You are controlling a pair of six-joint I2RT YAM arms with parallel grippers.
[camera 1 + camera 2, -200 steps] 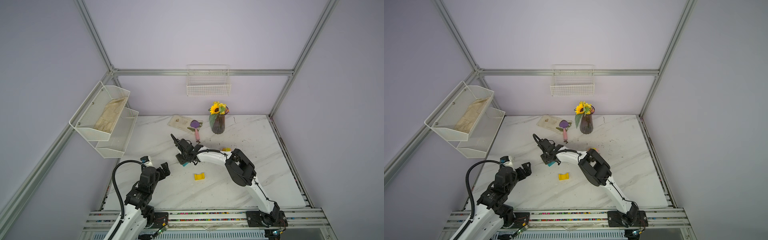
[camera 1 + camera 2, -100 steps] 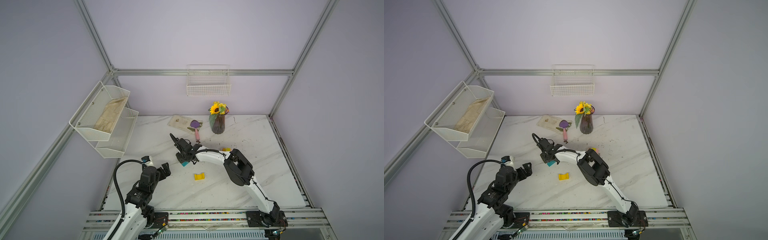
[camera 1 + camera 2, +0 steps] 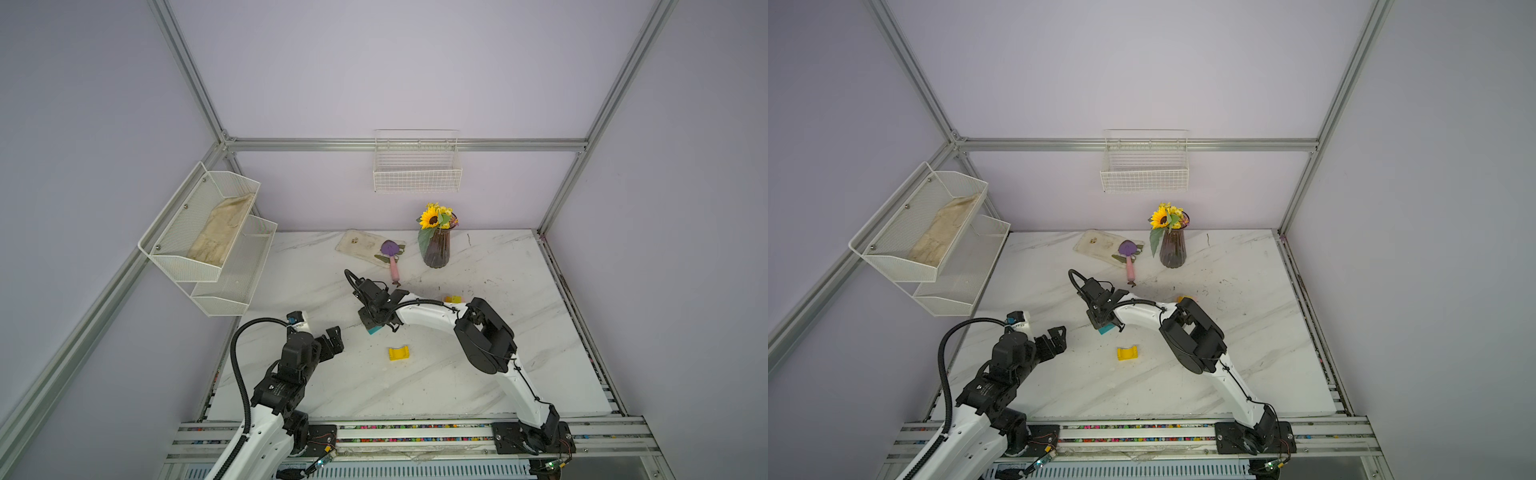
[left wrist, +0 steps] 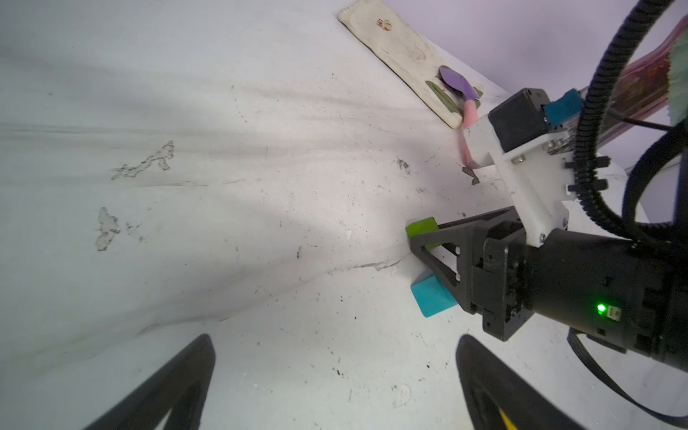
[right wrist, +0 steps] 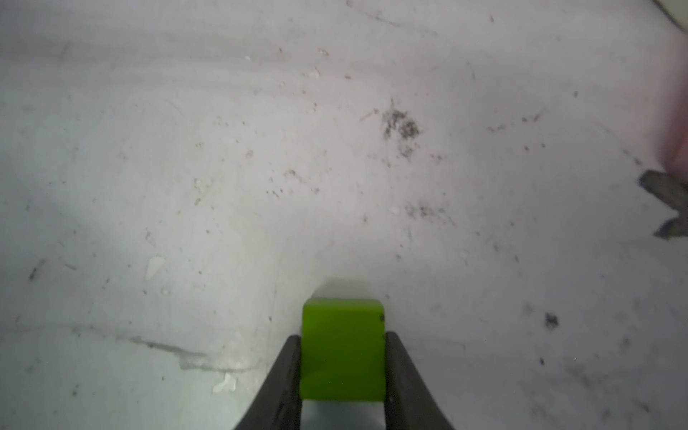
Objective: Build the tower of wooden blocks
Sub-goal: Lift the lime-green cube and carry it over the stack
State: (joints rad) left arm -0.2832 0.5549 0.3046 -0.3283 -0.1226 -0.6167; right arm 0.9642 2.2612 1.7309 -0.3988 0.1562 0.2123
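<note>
Green block: pinched between the fingers of the right gripper, near the middle of the table.
Teal block: just beside that gripper.
Yellow arch: alone, nearer the front.
Left gripper: wide open.
Table: white marble, dusty and scuffed.
Open room: big bare patches left and front right.
Edges: lilac walls on three sides, metal rail in front.
</note>
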